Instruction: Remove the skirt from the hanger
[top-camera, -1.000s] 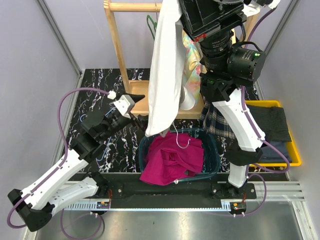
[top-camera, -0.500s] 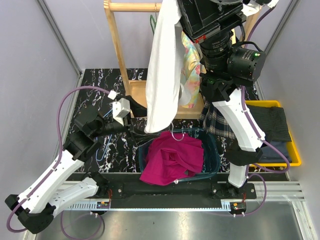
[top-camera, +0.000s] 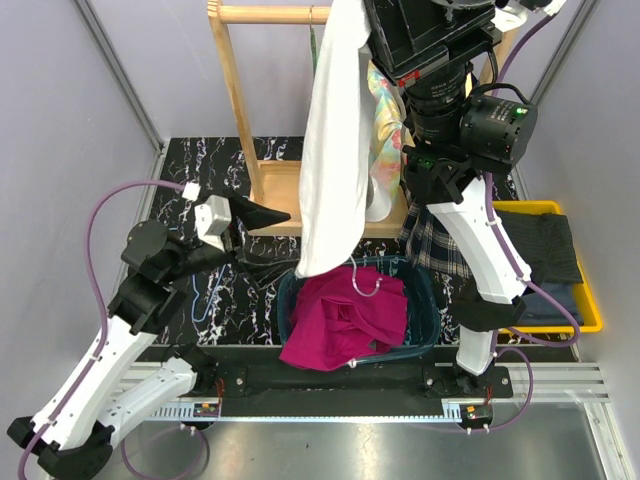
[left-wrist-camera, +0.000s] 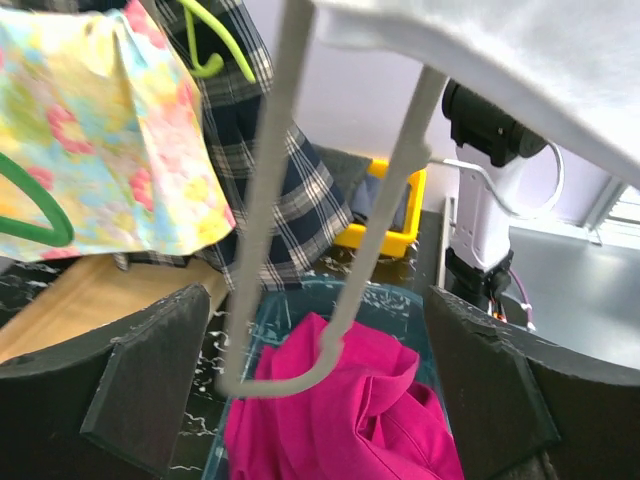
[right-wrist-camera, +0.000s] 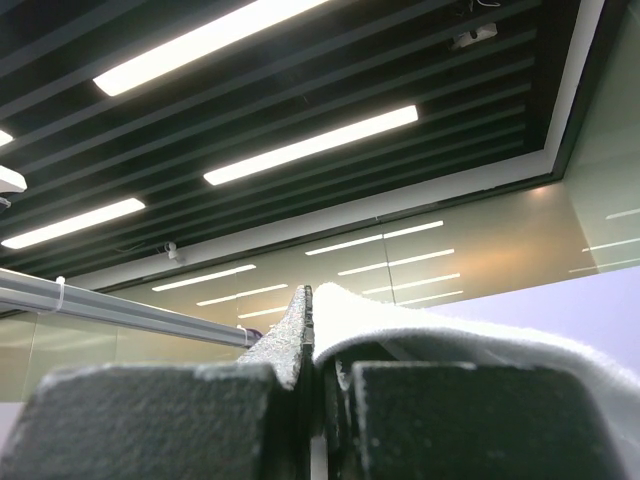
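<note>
We see the right end effector (right-wrist-camera: 318, 382) raised high above the scene with its jaws pinched fully together on a fold of the white skirt (top-camera: 335, 150). The cloth hangs from that grip in one long drape in front of the wooden rack (top-camera: 235, 100). Lifting it this way seems meant to let the garment's own weight pull it straight and leave the white hanger (left-wrist-camera: 260, 210) dangling free at the bottom, where its curved end hangs just above the teal basket (top-camera: 422, 290). That basket already holds a magenta garment (top-camera: 345, 320), so we judge it to be where removed clothing goes. The left end effector (top-camera: 265, 242) is on the left, well above the dark marbled tabletop (top-camera: 200, 160), jaws spread wide and holding nothing. It is aimed at the hanger, whose two white bars stand between its fingers in the wrist view without touching either one. We take this as the approach to gripping the hanger so it can be drawn off while the other arm holds the cloth. How the hanger is fastened inside the skirt is hidden from us. A floral garment (top-camera: 385, 110) and a plaid garment (top-camera: 430, 245) hang close behind, and a careless reach could snag them.
</note>
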